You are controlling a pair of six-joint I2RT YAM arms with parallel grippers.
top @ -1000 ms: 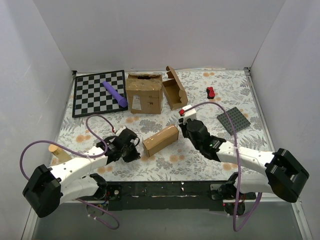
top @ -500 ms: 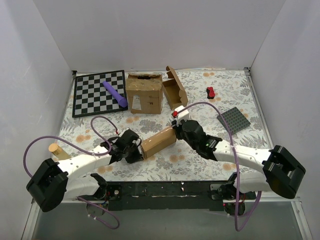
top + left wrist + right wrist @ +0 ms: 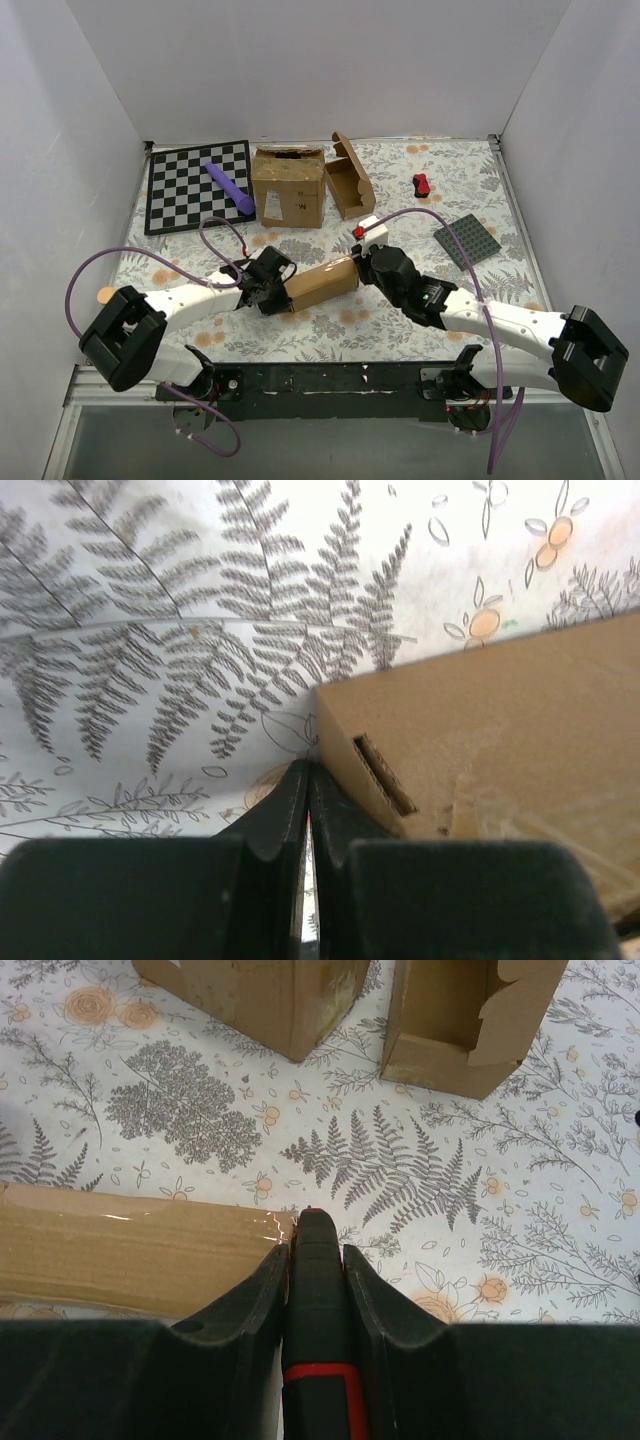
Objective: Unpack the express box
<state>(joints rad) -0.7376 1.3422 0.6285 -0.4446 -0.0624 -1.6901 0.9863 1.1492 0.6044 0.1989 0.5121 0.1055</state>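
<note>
The left end effector [image 3: 306,775] has its two fingers pressed together with nothing between them, the tips low over the surface [image 3: 395,180] and just beside the near corner of the express box [image 3: 322,283]; I cannot tell whether they touch the cardboard. Across from it, the right end effector [image 3: 315,1250] is clamped on a slim black tool [image 3: 317,1295] with a red band, and the tool's tip sits against the top edge of the box's other end, right where a glossy strip of tape runs along the lid. The box lies flat and closed between the two arms, towards the front of the floral-patterned surface, set at a slant with its left end nearer the arm bases. Behind it stands a bigger brown carton [image 3: 288,187], and just to the right of that a small mailer [image 3: 350,178] with its flap hanging open. Farther left is a chessboard [image 3: 198,185] with a purple cylinder [image 3: 230,188] lying on it. Off to the right are a small red object [image 3: 422,184] and a grey studded plate [image 3: 467,240], well apart from the box.
</note>
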